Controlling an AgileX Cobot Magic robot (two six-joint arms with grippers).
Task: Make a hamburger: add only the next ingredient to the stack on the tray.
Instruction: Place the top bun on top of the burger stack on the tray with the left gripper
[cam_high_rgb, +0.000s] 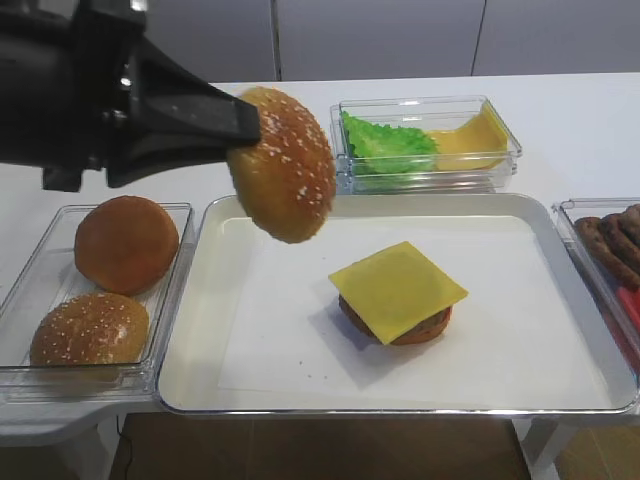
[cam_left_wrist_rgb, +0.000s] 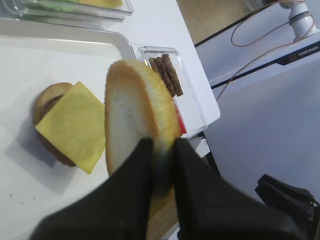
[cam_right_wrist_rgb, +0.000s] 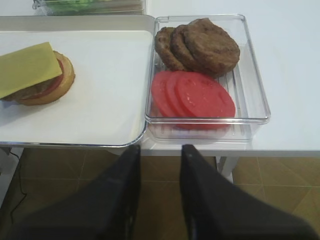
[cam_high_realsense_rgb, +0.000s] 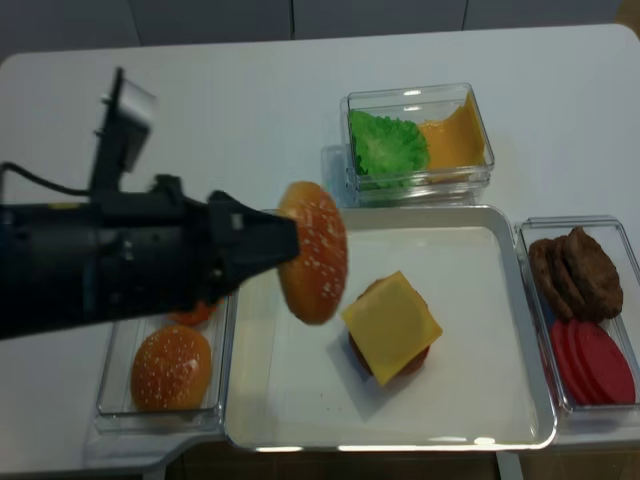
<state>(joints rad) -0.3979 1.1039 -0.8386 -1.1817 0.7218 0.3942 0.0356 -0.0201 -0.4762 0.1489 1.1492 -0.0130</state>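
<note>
Two grippers: one busy, one idle.
Left gripper (cam_high_rgb: 250, 118): jaws pinched tight on the edge of the seeded bun top (cam_high_rgb: 283, 164), held on its side in the air — sesame dome facing the stack, pale cut face toward the arm, as the left wrist view shows.
Seeded bun top, place: above the left part of the tray (cam_high_rgb: 590, 300), up and to the left of the stack, not touching it.
Stack (cam_high_rgb: 398, 293): golden bottom bun base, with a patty and a tomato slice on it, with a square yellow cheese slice on top, corners overhanging, sitting on the white paper near the tray's middle.
Right gripper (cam_right_wrist_rgb: 159, 152): fingers parted with nothing between them, hanging off the table's front edge, just before the tub of patties and tomato slices (cam_right_wrist_rgb: 207, 75).
Left tub (cam_high_rgb: 20, 330): one smooth bun (cam_high_rgb: 126, 244) and one seeded bun (cam_high_rgb: 90, 330), beside the tray.
Back tub (cam_high_rgb: 428, 140): green lettuce and yellow cheese — behind the tray.
</note>
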